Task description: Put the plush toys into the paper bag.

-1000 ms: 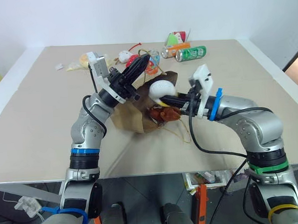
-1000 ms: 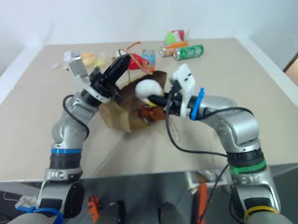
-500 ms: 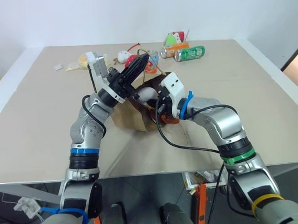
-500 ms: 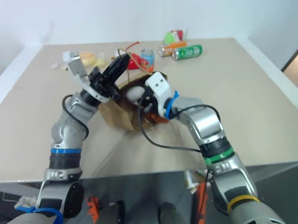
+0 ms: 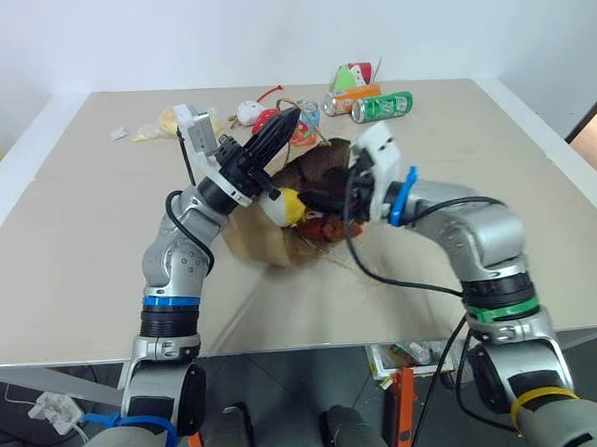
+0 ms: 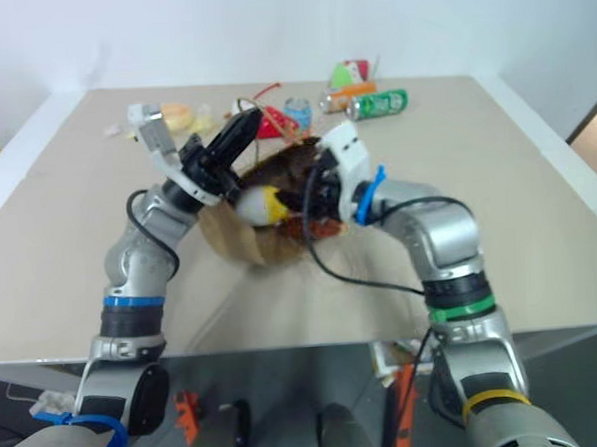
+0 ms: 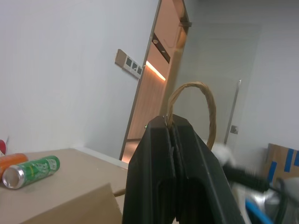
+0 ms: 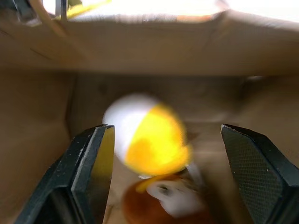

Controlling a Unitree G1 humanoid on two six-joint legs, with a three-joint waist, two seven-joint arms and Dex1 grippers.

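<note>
Task nearly done: left hand (image 5: 285, 123) is pinching the brown kraft paper bag (image 5: 269, 240) by its cord handle while the wide-open, empty right hand (image 8: 163, 177) is facing the white-and-yellow egg-shaped plush (image 8: 145, 133) and brown bear plush (image 8: 161, 207), both inside that bag.

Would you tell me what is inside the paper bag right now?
Inside the paper bag are the white-and-yellow egg-shaped plush and, beneath it, the brown bear-like plush, partly covered. The bag's floor behind them is hidden.

White walls (image 5: 168, 30) around a beige table (image 5: 69, 245), wooden door (image 7: 154, 93) ajar
</note>
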